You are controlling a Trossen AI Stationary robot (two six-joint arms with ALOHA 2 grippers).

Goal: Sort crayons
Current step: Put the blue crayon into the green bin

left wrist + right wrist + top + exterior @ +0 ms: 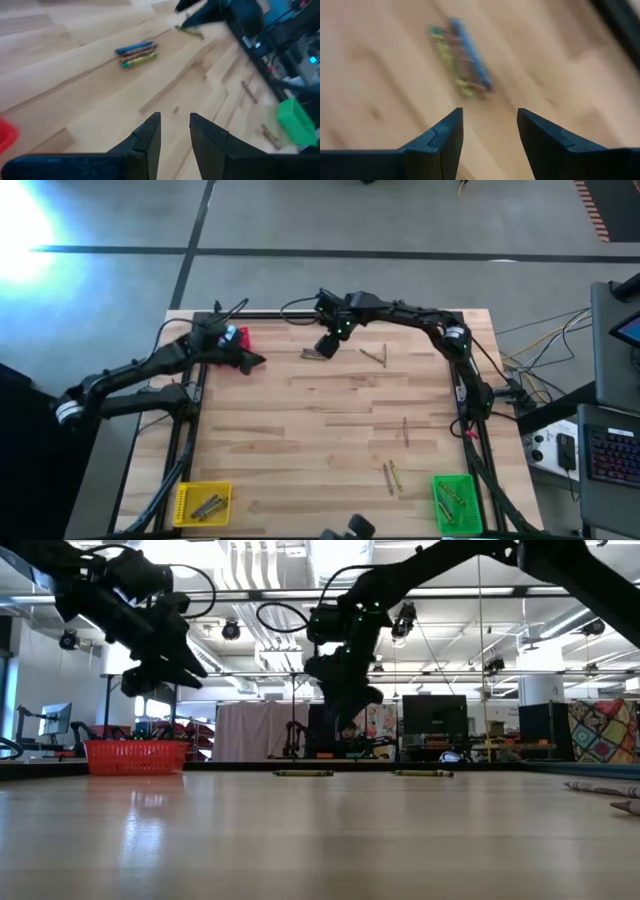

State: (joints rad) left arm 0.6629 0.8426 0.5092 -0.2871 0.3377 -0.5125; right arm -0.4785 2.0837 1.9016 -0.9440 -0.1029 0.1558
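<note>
Closest to your low camera: two crayons (600, 787) lying at the right edge of the table (330, 420), then two more end to end farther back mid-table. Your right gripper (489, 131) hangs just over a cluster of three crayons (461, 60), blue, brown and yellow-green, packed side by side near the far edge at centre; its jaws are apart, nothing between them, no contact with the cluster. The same cluster (136, 53) shows ahead of your left gripper (175, 131), well apart from it. That left gripper is up off the wood beside the red bin (240, 338) at the far left; jaws apart by a narrow gap, empty. From overhead: a loose pair of crayons (373, 355) sits just right of the right gripper (327, 346), a single brown one (405, 430) lies toward the right side, and another pair (391, 476) lies near the green bin (455, 502). The green bin at near right already has crayons in it, and so does the yellow bin (203, 502) at near left. You can't tell the red bin's contents.
</note>
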